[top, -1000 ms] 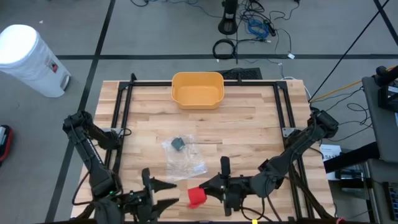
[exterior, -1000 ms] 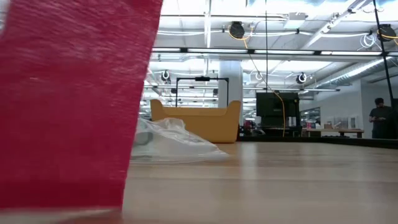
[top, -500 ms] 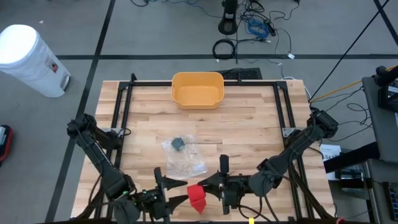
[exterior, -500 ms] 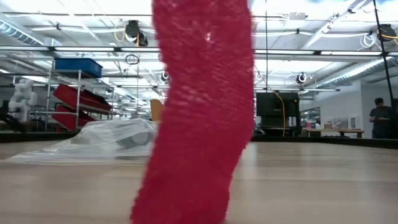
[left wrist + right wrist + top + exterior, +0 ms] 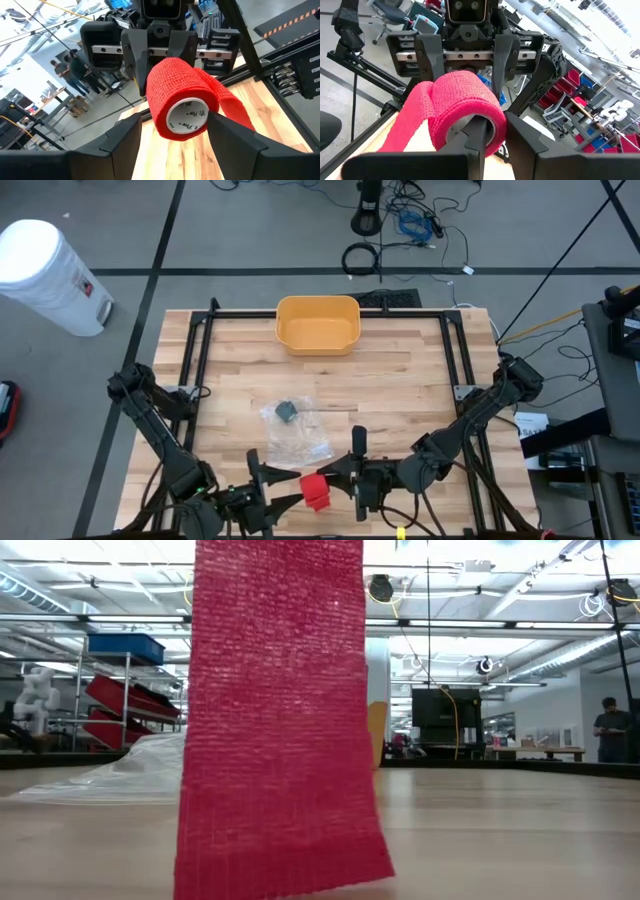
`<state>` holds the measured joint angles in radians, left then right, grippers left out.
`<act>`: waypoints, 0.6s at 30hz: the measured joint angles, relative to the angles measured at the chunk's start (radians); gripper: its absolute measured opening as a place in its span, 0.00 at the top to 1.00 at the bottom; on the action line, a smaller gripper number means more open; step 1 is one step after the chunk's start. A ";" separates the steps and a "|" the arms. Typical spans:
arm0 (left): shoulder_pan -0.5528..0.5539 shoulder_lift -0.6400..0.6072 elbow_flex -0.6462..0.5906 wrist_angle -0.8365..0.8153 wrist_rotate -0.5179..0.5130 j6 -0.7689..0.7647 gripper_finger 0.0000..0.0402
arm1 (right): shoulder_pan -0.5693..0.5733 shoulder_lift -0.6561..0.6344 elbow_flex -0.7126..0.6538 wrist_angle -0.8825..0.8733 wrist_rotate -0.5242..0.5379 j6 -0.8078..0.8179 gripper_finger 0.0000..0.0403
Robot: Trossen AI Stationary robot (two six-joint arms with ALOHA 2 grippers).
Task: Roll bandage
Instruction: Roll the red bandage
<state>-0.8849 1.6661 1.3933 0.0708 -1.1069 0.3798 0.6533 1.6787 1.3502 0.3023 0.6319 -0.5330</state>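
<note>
Even, bright overhead light falls on the bench (image 5: 420, 380), casting only faint shadows. In the low view, ceiling lamps glare at twelve o'clock and the near red bandage (image 5: 280, 730) looks soft. Both wrist views bend at the edges.

One red bandage roll (image 5: 316, 491), one yellow bin (image 5: 317, 324), one plastic bag (image 5: 296, 435), two pincers.

Your left pincer (image 5: 283, 492) is spread wide, facing your right pincer (image 5: 335, 477), whose fingers are pinched nearly together.
</note>
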 joint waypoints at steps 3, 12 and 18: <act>0.001 0.000 0.000 0.000 0.000 0.003 0.43 | -0.001 0.000 0.000 -0.009 0.001 0.002 0.87; -0.007 -0.012 0.000 0.001 -0.002 0.029 0.43 | -0.002 0.000 0.000 -0.010 -0.002 -0.007 0.87; -0.004 -0.013 0.000 -0.009 -0.068 0.028 0.43 | -0.005 0.000 0.000 -0.009 -0.003 -0.009 0.87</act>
<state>-0.8894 1.6535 1.3933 0.0620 -1.1752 0.4080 0.6484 1.6787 1.3502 0.2928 0.6292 -0.5423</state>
